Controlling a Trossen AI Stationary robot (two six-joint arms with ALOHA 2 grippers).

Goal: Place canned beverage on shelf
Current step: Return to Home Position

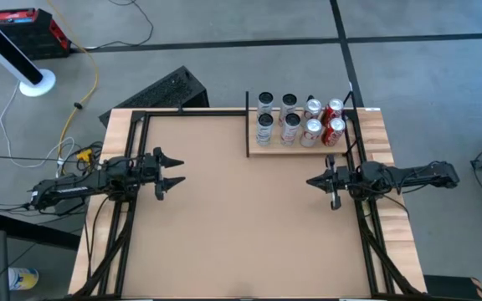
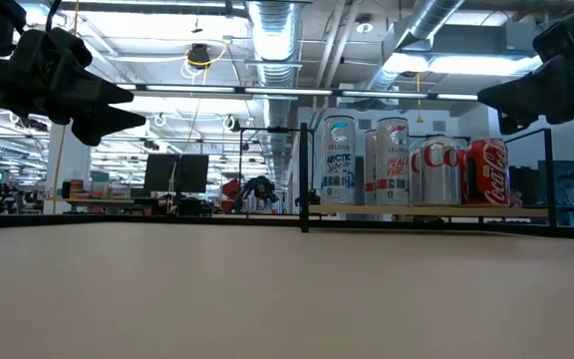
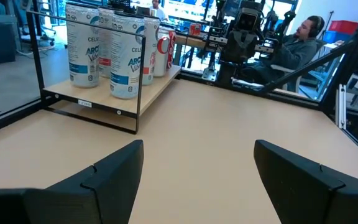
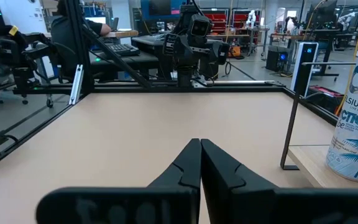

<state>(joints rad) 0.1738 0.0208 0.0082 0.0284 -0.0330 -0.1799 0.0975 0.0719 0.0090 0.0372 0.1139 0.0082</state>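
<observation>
The shelf is a small pale wood platform with thin black uprights at the table's far right. It also shows in the low view. Several cans stand upright on it: tall white ones to the left, silver and red cola cans to the right. My left gripper hovers open and empty over the table's left side, pointing right; the left wrist view shows its gap. My right gripper is shut and empty in front of the shelf, pointing left; it also shows in the right wrist view.
Black frame rails run along the table's left, right and far edges. The brown board lies bare between the two grippers. A black slotted object lies beyond the far edge. A person sits beyond the table.
</observation>
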